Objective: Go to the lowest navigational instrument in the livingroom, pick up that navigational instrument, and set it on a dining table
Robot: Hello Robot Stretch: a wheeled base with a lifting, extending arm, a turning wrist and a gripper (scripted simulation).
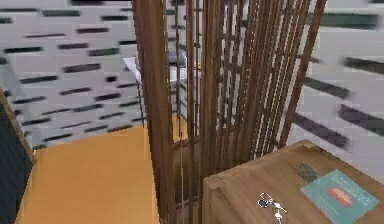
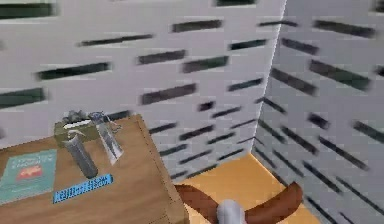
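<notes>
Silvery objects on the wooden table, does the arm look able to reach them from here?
Probably not yet: the silvery objects lie on the wooden table at the arm side view's left, off the arm's line. Nothing covers them.

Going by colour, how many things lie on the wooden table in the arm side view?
Teal book: 1
Blue strip: 1
Grey metal cylinder: 1
Clear silvery piece: 1
Olive-green box: 1, with small metal pieces on it
Total: 5
</notes>
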